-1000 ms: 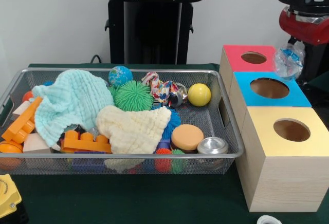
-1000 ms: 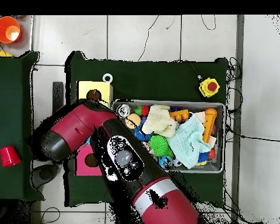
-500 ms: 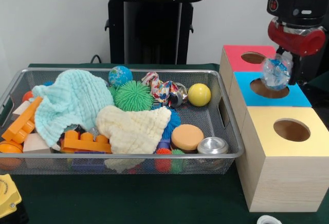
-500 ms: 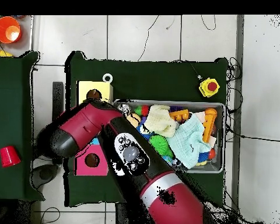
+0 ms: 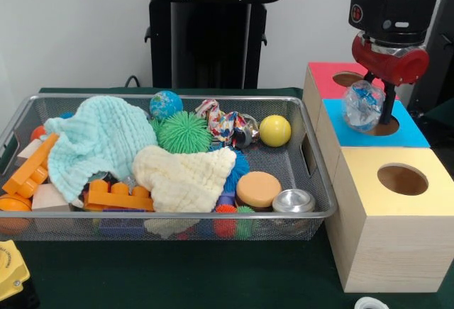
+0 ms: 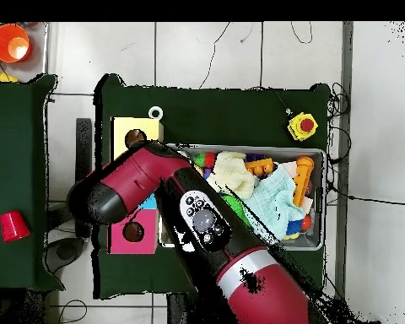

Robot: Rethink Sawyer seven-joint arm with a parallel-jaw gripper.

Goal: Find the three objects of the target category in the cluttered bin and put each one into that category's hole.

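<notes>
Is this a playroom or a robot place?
Probably a robot lab: a red and black robot arm works at a green-covered table, beside a yellow emergency stop button and three wooden boxes with holes.

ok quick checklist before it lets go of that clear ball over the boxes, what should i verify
1. Clear ball held in the claw: ok, it hangs under the arm, clear of the boxes.
2. Ball lined up with the blue box hole: cannot tell; in the front view it overlaps the hole's left edge, and the arm hides it from overhead.
3. Hole unobstructed: ok as far as visible, though ball and claw cover part of it.
4. Right category hole: cannot tell, nothing marks which box fits.
5. Red box and yellow box clear of the arm: ok.
6. Bin undisturbed: ok, the items lie inside.
</notes>
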